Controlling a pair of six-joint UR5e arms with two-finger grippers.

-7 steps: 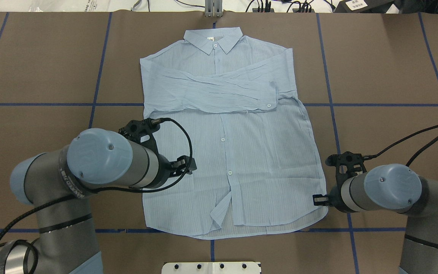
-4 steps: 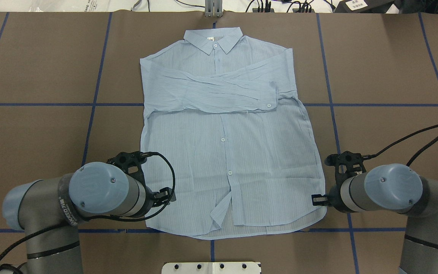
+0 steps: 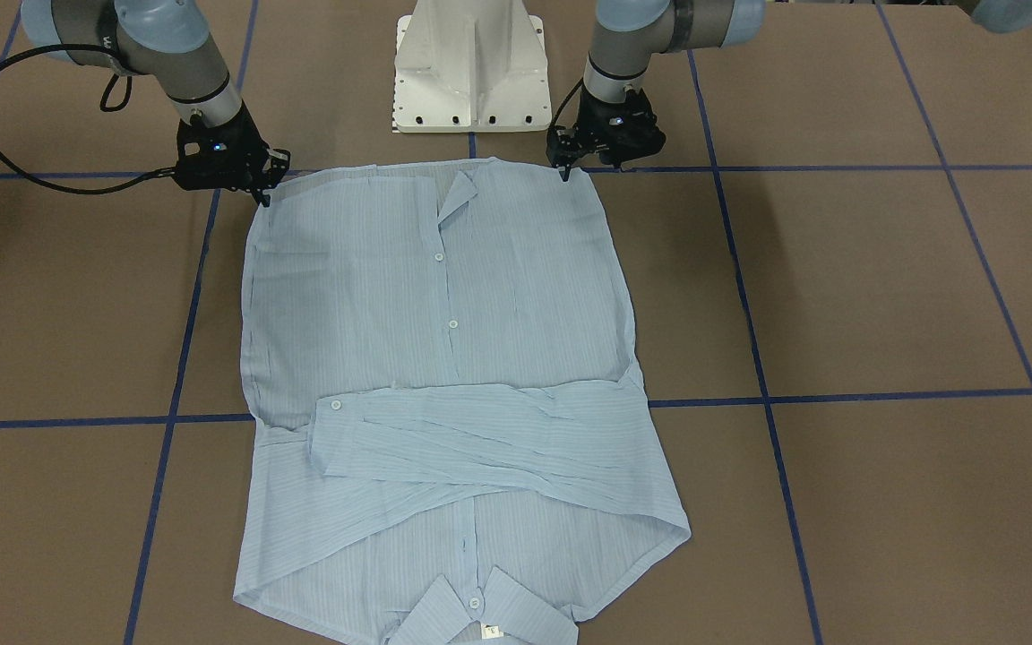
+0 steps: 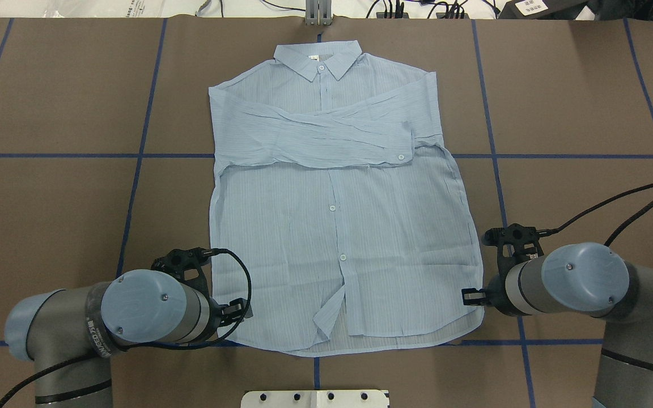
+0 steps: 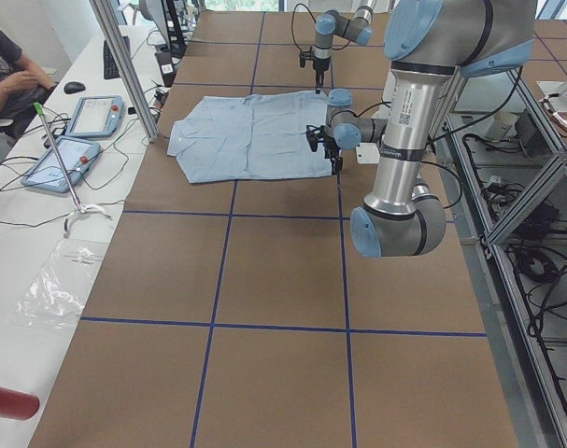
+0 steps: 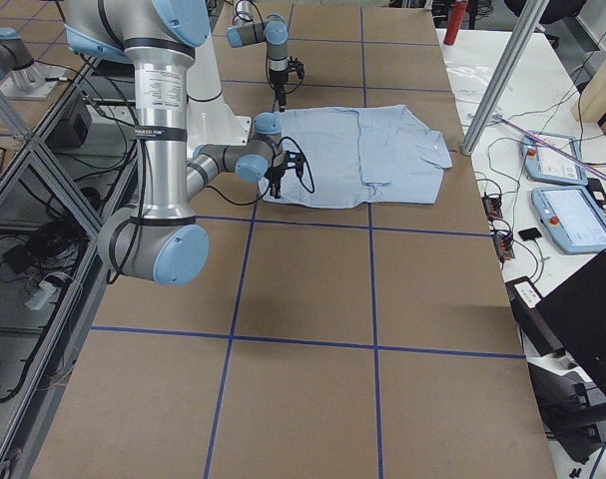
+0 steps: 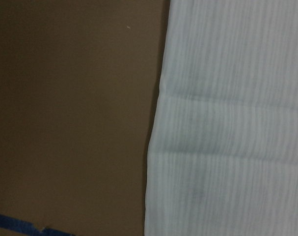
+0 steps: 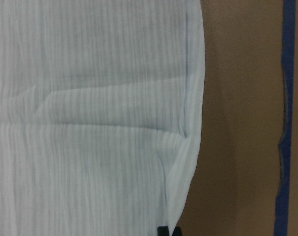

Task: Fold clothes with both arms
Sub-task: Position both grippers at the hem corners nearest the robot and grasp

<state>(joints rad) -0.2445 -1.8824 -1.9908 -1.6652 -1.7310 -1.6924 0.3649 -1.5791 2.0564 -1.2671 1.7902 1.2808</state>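
The pale-blue striped shirt [image 4: 338, 226] lies flat, buttons up, with its collar [image 4: 318, 59] at the far side and both sleeves crossed over the chest. My left gripper [image 4: 240, 310] hovers at the near left hem corner, beside the cloth edge [image 7: 156, 147]. None of its fingers appear in the left wrist view, and it looks open. My right gripper [image 4: 470, 296] sits at the near right hem corner. One dark fingertip [image 8: 162, 230] meets the puckered edge of the shirt [image 8: 90, 123], so it looks shut on the cloth. From the front, the left gripper [image 3: 564, 170] and right gripper [image 3: 263, 193] stand at the two hem corners.
The brown table [image 4: 49, 102] carries a grid of blue tape lines [image 4: 139, 156]. The white pedestal base [image 3: 469, 67] stands just behind the hem. A side bench holds tablets [image 5: 94, 117], and a seated person [image 5: 7, 70] is at it. Cables [image 4: 406, 8] run along the far edge.
My left arm has swung back toward the robot, from mid-shirt at the left side down to the near left hem corner. My right gripper nudged slightly inward, and the right hem edge shifted with it.
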